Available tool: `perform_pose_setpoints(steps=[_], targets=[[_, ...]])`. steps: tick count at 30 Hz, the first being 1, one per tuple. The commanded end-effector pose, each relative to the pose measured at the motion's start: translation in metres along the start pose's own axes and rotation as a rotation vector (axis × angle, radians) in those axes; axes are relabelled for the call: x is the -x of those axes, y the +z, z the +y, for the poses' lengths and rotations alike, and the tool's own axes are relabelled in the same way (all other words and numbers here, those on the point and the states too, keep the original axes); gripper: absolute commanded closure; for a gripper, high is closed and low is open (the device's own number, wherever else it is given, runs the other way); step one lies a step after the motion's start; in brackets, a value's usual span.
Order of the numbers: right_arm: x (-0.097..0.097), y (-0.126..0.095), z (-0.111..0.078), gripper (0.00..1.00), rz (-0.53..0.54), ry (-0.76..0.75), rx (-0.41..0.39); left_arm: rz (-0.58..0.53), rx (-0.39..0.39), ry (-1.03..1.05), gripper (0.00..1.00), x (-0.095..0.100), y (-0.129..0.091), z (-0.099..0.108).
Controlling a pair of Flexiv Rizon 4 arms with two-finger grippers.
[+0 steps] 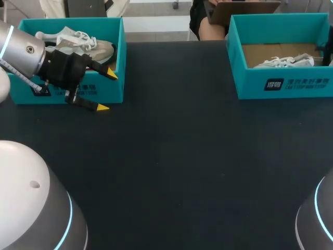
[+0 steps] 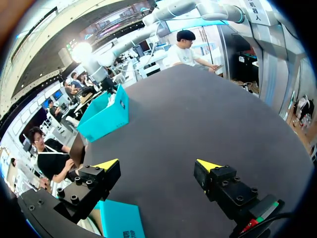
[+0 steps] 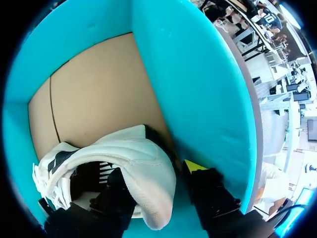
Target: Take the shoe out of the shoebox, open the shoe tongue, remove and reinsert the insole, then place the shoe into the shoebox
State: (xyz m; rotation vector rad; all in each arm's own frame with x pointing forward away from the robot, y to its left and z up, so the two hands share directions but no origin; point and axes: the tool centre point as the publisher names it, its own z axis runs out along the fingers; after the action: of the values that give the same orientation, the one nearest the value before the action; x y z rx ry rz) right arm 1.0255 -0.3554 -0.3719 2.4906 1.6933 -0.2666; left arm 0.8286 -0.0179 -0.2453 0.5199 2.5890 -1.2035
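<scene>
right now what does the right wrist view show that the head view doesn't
Only the right wrist view: the right pincer at the heel of the white shoe, by the right shoebox wall. Only the head view: the left shoebox with a grey shoe, the open left pincer at its front corner. Both: the right shoebox holding the white shoe.

The table [image 1: 182, 156] is matt black, the shoebox [image 3: 198, 74] teal cardboard with a raw brown floor, the shoe [image 3: 143, 163] smooth white leather-like.

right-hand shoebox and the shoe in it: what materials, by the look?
Shoebox: cardboard, it seems; matte teal walls, bare brown floor with a crease. Shoe: white smooth upper, leather or synthetic, cannot tell which; padded heel collar.
</scene>
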Motion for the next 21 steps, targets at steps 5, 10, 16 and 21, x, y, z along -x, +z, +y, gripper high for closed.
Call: perform_pose_setpoints(steps=[5, 10, 16, 21], targets=[[0.007, -0.016, -0.003, 0.36, -0.010, -0.006, 0.019, 0.001, 0.002, 0.000, 0.00, 0.000, 0.000, 0.000], [0.009, -0.026, -0.007, 0.07, -0.013, -0.016, 0.028, 0.001, 0.002, 0.000, 0.00, 0.000, 0.000, 0.000], [0.008, -0.042, -0.011, 0.06, -0.017, -0.026, 0.060, 0.001, 0.002, 0.000, 0.00, 0.000, 0.000, 0.000], [0.005, -0.061, -0.011, 0.09, -0.016, -0.009, 0.110, 0.001, 0.002, 0.000, 0.00, 0.000, 0.000, 0.000]])
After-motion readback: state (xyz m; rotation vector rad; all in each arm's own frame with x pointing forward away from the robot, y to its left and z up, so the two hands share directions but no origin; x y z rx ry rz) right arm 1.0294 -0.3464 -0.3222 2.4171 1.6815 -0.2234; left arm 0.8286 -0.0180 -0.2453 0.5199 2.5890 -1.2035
